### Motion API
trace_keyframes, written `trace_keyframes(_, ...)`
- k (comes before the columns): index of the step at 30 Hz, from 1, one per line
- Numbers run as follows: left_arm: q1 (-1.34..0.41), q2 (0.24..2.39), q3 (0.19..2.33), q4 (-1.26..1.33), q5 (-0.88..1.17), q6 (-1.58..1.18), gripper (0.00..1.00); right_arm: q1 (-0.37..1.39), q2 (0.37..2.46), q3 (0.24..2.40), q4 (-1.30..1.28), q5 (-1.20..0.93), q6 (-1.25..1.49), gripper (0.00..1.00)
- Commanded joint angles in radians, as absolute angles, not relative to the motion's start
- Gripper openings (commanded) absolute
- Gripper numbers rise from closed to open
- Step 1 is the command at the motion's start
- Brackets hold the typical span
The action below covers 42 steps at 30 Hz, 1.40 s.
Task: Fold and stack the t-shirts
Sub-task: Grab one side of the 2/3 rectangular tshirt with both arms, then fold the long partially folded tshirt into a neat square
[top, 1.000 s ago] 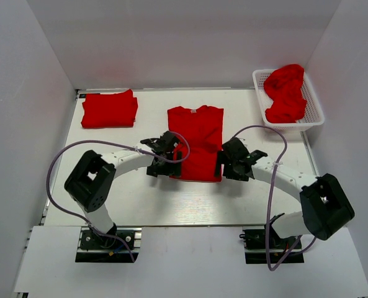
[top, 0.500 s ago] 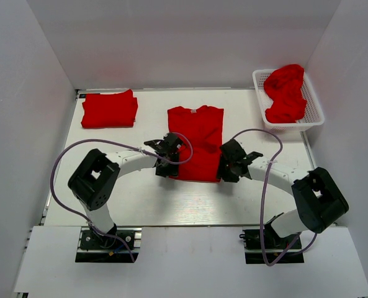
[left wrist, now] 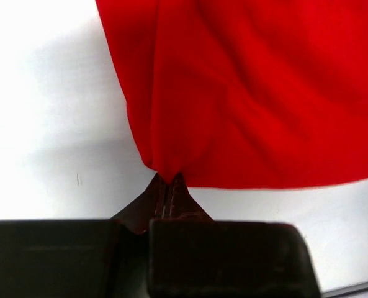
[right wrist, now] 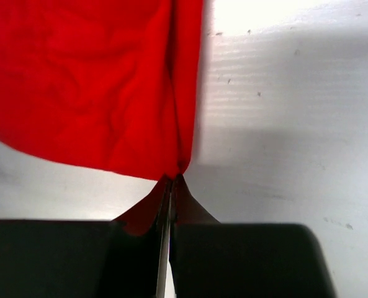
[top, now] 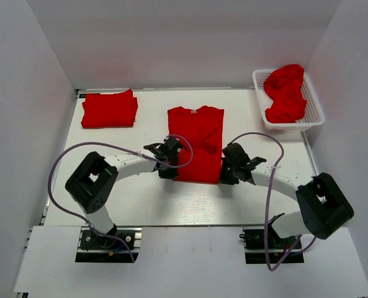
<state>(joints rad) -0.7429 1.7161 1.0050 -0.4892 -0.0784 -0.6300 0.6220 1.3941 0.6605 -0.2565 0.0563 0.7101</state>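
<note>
Cloth: the spread t-shirt [top: 196,139] looks thin, soft and light. It has no stiffness, so it should sag and drape from whatever point holds it, and a loose layer could slide out of a shallow pinch.
Position: it lies flat at the middle of the table [top: 140,202]. Its sides appear folded in, so it reads as a tall rectangle.
Long axis: runs from 12 to 6 o'clock in the top view.
Pointing: collar at 12 o'clock, hem at 6 o'clock toward the arm bases.
Hold points: the two hem corners, at 7 and 5 o'clock of the shirt. Taking both at once should keep the hem straight as it moves.
Left gripper [left wrist: 169,186]: fingers pressed together on the 7 o'clock hem corner, with the cloth gathered to a point between them.
Right gripper [right wrist: 171,185]: also clamped tight, pinching the 5 o'clock hem corner along the folded side edge.
Likely step: tug the hem slightly toward 6 o'clock and release the shirt. Uneven travel between the arms would skew the shirt.
Folded pile [top: 109,110]: lies at 10 o'clock, well apart from the spread shirt.
Basket [top: 256,77]: stands at 2 o'clock and holds a crumpled t-shirt [top: 286,93] that is not yet folded.
</note>
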Motion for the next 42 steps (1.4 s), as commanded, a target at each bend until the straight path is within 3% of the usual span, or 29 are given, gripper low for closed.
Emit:
trace_keyframes(1,-0.773,1.605,0.933,-0.543,-0.106,-0.64,0.0,0.626,1.299,0.658,-0.333,0.038,0.661,0.0)
trace_keyframes(7,-0.805,1.295,0.859,-0.604,-0.069,-0.623,0.0,0.629,1.068,0.646,-0.483,-0.075,0.583,0.0)
trace_keyframes(15,-0.816,1.201,1.06,-0.764,-0.148,-0.633,0.0,0.621,0.917,0.779,-0.612,-0.037,0.587,0.0)
trace_keyframes(27,-0.775,1.526,1.437,-1.017,-0.477,-0.822,0.0,0.595,1.239,1.12,-0.538,0.198,0.572,0.0)
trace_keyframes(42,-0.56,1.792,1.637,-0.873,-0.4,-0.678,0.0,0.479,1.603,1.385,-0.512,0.175,0.472,0.0)
